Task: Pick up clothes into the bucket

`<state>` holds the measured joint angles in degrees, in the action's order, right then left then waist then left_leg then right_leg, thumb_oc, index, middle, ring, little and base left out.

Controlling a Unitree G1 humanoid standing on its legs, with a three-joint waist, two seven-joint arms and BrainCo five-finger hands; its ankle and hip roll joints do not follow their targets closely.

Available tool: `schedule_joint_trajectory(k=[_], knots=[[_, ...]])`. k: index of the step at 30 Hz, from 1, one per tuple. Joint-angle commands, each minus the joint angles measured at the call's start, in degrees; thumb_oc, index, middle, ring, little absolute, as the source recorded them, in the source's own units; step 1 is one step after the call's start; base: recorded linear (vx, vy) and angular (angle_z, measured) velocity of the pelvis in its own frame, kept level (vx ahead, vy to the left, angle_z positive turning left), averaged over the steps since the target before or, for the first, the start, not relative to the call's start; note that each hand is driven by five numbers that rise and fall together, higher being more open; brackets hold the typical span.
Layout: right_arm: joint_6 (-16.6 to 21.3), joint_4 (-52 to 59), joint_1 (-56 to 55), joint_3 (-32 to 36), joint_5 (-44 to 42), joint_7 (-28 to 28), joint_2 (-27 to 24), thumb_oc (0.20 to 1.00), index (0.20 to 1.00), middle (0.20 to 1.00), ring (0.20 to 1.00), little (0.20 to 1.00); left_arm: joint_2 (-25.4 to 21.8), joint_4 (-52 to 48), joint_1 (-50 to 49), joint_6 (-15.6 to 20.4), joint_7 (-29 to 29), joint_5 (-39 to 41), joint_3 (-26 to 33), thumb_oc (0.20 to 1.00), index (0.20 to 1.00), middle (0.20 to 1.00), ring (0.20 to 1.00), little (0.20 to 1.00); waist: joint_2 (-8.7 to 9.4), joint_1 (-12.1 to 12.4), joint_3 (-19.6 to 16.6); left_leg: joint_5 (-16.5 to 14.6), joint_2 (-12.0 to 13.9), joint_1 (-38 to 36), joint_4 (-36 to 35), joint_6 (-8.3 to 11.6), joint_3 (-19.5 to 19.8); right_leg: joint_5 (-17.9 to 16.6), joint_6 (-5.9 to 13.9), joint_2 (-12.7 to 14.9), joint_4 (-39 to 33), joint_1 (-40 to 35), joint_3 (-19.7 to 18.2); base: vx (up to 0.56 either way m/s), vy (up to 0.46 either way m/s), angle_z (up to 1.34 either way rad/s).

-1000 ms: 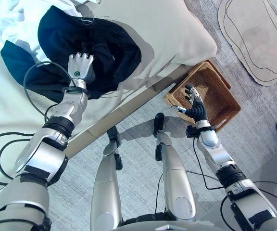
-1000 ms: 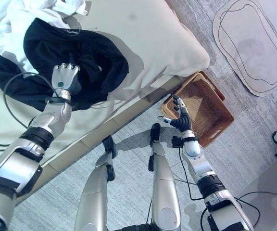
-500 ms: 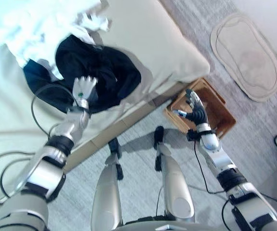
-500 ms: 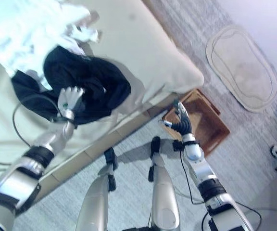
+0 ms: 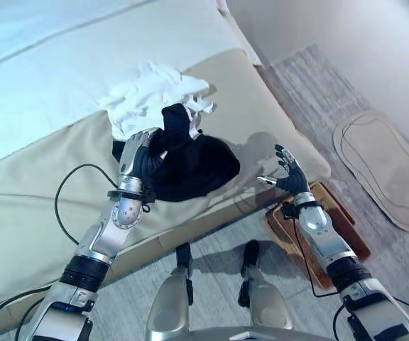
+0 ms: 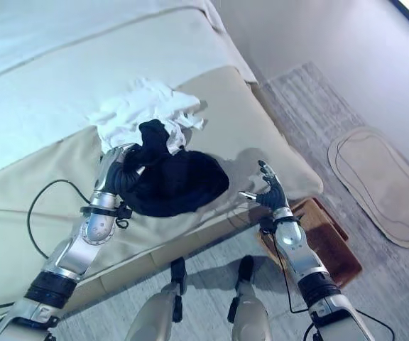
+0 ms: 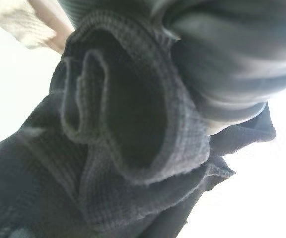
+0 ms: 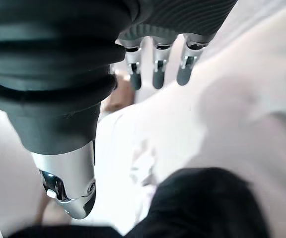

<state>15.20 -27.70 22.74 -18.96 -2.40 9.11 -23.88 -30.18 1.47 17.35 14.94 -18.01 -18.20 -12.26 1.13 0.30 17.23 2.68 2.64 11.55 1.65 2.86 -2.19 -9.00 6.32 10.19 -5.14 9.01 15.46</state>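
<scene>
Left eye view gives me the whole layout: my left hand [image 5: 139, 153] has its fingers curled into the black garment [image 5: 190, 167], which lies bunched on the beige bed cover [image 5: 41, 206] with one fold pulled up above the hand. Just beyond the black garment, toward the head of the bed, lies a crumpled white garment [image 5: 151, 99], touching it. Over the bed's near corner, to the right of the black garment, my right hand [image 5: 287, 173] hangs in the air with fingers spread and holding nothing, close to the brown wicker basket [image 5: 346, 231] that stands on the grey carpet [image 5: 304, 78]. Farther out from the basket lies a pale oval rug [image 5: 385, 167]. Left wrist view adds what the head cameras cannot: a ribbed hem of the black garment rolled into a loop right against the hand's dark cover, though the fingers themselves are hidden there. Right wrist view shows straight fingers [image 8: 156, 67] and, past them, the pale bed with the black garment in the distance.
</scene>
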Motion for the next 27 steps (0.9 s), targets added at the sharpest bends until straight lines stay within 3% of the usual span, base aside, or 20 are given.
schedule_joint_trajectory(k=[1, 10, 20, 27], knots=[[0.3, 0.0, 2.0, -3.3, 4.7, -1.9, 0.3, 1.000, 1.000, 1.000, 1.000, 1.000, -1.1, -4.5, 3.1, 5.6, 2.5, 9.0, 0.4, 0.200, 0.200, 0.200, 0.200, 0.200, 2.18, 0.9, -4.7, -2.5, 1.5, 0.3, 2.3, 1.80, 0.9, 0.9, 5.06, 5.2, 1.8, -2.4, 0.6, 0.04, -0.046, -0.03], [-1.3, 0.0, 5.7, -11.8, 8.2, -6.5, 3.9, 1.000, 1.000, 1.000, 1.000, 1.000, 1.6, -10.2, 12.3, 6.2, 9.0, 26.8, -3.9, 0.200, 0.200, 0.200, 0.200, 0.200, 1.24, 1.4, -8.8, -2.6, 2.0, -5.3, -0.1, 1.97, 0.7, 2.3, 4.67, 4.1, 1.0, -7.3, 1.4, 0.05, -0.031, 0.01], [-3.3, 0.7, 7.5, -19.2, 4.0, -13.4, 9.8, 1.000, 1.000, 1.000, 1.000, 1.000, 4.4, -9.8, 24.5, 4.1, 9.2, 27.7, -8.3, 0.200, 0.200, 0.200, 0.200, 0.200, 0.77, 1.6, -11.7, -2.3, 2.1, -8.5, -2.1, 2.17, 0.6, 3.0, 4.66, 3.7, 0.5, -10.1, 2.3, 0.04, -0.011, 0.04], [-4.8, -5.5, 8.8, -19.0, 1.4, -10.6, 14.3, 1.000, 1.000, 1.000, 1.000, 1.000, 7.7, -11.2, 30.0, 3.2, 7.9, 30.6, -9.9, 0.200, 0.200, 0.200, 0.200, 0.200, 0.25, 2.1, -12.8, -2.7, 1.9, -9.0, -1.9, 1.79, 0.7, 2.9, 4.77, 3.8, 0.4, -10.6, 2.5, 0.01, -0.001, 0.01]])
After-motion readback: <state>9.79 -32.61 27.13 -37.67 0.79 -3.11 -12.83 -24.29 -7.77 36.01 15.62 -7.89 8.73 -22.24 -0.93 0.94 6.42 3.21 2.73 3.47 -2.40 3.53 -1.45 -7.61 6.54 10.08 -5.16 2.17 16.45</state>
